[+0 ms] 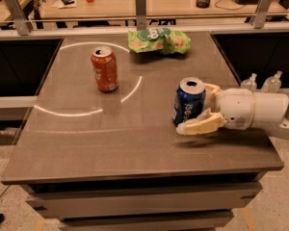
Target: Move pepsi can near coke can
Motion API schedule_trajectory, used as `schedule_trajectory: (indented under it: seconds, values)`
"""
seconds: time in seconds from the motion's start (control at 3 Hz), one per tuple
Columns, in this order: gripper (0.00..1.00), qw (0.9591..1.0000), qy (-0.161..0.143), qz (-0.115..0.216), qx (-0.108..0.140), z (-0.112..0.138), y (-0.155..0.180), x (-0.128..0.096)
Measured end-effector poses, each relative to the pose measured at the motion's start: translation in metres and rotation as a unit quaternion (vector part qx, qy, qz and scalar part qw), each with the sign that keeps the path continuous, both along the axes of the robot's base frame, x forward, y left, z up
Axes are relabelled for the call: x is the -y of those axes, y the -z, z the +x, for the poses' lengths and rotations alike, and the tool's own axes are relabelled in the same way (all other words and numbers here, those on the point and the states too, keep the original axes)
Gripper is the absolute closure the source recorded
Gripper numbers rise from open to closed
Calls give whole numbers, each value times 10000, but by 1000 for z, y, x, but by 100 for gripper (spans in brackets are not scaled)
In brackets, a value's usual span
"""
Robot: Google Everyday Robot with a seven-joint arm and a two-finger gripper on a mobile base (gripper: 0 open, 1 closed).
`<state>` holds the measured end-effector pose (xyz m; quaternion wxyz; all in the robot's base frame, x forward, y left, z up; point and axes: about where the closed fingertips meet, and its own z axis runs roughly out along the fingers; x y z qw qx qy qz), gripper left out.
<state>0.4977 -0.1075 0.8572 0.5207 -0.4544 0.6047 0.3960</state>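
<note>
The pepsi can, dark blue with a silver top, stands upright on the right part of the table. My gripper reaches in from the right and straddles this can. Its near cream finger lies along the can's front base. The far finger shows just behind the can. The jaws are open around the can, which rests on the table. The coke can, red-orange, stands upright at the back left, well apart from the blue can.
A green chip bag lies at the table's back edge. A white circle of light is reflected on the tabletop around the coke can's area. Plastic bottles stand beyond the right edge. A railing and desks are behind.
</note>
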Motion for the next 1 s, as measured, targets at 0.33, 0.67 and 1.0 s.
schedule_trajectory:
  seconds: [0.33, 0.67, 1.0]
  values:
    - [41, 9999, -90, -78, -10, -1, 0, -5]
    - [65, 9997, -212, -99, -14, -4, -10, -11]
    - [88, 9996, -267, 53, 120, -2, -31, -24]
